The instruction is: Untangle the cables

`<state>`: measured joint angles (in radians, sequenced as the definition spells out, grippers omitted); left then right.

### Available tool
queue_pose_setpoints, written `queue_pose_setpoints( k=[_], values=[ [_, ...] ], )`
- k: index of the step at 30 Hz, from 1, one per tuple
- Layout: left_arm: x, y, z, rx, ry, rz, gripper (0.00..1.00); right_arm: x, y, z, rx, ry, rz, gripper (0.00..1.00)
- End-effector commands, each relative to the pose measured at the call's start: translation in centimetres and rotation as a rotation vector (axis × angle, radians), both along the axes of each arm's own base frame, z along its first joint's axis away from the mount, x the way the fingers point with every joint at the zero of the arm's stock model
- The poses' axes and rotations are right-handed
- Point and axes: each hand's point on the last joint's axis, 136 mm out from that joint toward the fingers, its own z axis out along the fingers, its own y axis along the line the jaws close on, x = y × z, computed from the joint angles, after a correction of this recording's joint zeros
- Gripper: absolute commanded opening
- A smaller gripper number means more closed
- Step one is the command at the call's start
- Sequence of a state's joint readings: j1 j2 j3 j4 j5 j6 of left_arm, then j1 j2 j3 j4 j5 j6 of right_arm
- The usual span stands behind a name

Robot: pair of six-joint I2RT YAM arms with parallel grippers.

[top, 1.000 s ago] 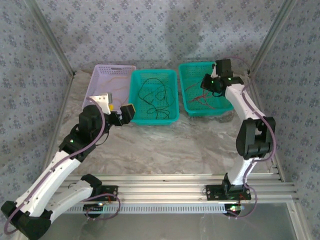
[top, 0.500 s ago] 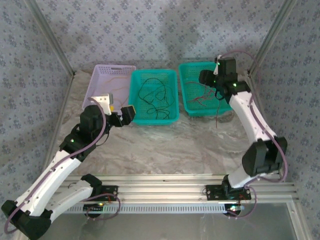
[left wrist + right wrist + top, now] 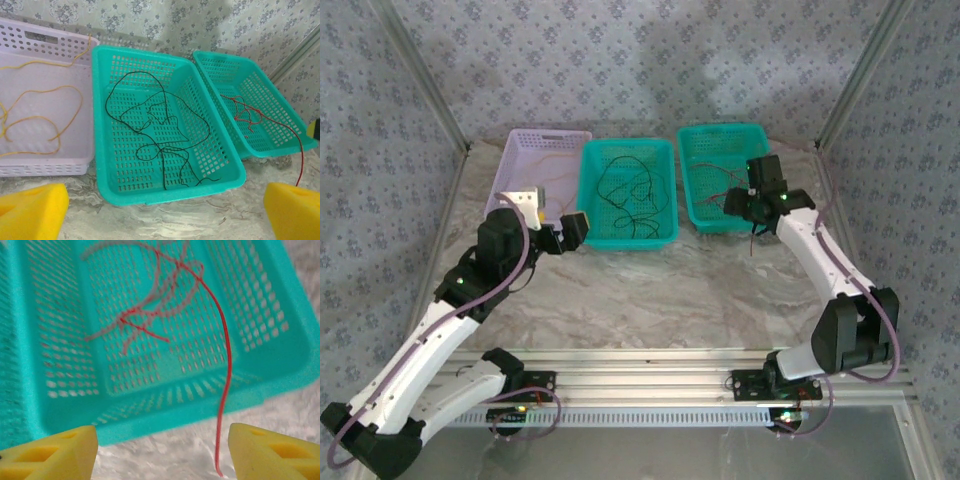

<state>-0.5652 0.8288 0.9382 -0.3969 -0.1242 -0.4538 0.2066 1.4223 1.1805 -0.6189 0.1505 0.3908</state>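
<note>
One red wire [image 3: 227,360] is bunched in the right-hand green basket [image 3: 280,377], its tail draped over the near rim to the table [image 3: 150,465]. Both right gripper [image 3: 162,442] and left gripper [image 3: 166,200] are spread open, empty. The tail should be pinched centred between the pads [image 3: 270,450] and drawn out slowly.

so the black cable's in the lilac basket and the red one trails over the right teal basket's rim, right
No: the black cable lies in the middle teal basket, as the left wrist view shows. The red cable does trail over the rim of the right teal basket.
</note>
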Motion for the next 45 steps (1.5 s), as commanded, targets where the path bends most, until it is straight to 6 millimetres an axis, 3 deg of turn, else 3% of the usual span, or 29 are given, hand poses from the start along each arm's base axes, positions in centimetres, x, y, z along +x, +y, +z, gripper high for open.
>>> queue_pose_setpoints(
  k=[1, 8, 12, 16, 21, 24, 26, 30, 37, 42, 45],
  values=[
    [-0.3, -0.3, 1.0, 0.007, -0.017, -0.024, 1.0, -2.0, -0.9, -1.7, -0.005, 0.02, -0.072, 0.71],
    [-0.1, -0.4, 0.6, 0.021, -0.014, -0.028, 1.0, -4.1, -1.0, -5.3, 0.002, 0.058, -0.091, 0.69],
    [0.1, -0.4, 0.3, 0.021, -0.013, -0.026, 1.0, -3.7, -1.0, -7.5, 0.018, 0.097, -0.084, 0.62],
    [0.0, -0.3, 0.3, 0.026, -0.015, -0.021, 1.0, -2.4, -1.0, -8.2, 0.044, 0.083, -0.078, 0.52],
    [0.1, -0.2, 0.4, 0.031, -0.018, -0.017, 1.0, -0.9, -1.3, -7.5, 0.031, 0.035, -0.079, 0.36],
    [0.0, -0.1, 0.3, 0.033, -0.019, -0.015, 1.0, -0.6, -1.4, -7.1, 0.028, 0.029, -0.078, 0.21],
    [0.0, -0.1, 0.3, 0.034, -0.02, -0.015, 1.0, -0.6, -1.1, -6.0, 0.034, 0.0, -0.069, 0.1],
    [0.1, 0.0, 0.4, 0.032, -0.025, -0.009, 1.0, -0.6, -0.7, -4.0, 0.027, -0.048, -0.051, 0.01],
    [0.1, 0.0, 0.5, 0.031, -0.029, -0.008, 1.0, 0.4, 0.1, 0.8, 0.057, -0.152, -0.029, 0.0],
    [0.2, 0.1, 0.6, 0.032, -0.032, -0.003, 1.0, 4.3, 0.6, 3.1, 0.082, -0.162, -0.009, 0.0],
    [0.3, 0.1, 0.5, 0.033, -0.027, -0.003, 1.0, 7.7, 1.2, 1.8, 0.112, -0.093, 0.019, 0.0]
  ],
)
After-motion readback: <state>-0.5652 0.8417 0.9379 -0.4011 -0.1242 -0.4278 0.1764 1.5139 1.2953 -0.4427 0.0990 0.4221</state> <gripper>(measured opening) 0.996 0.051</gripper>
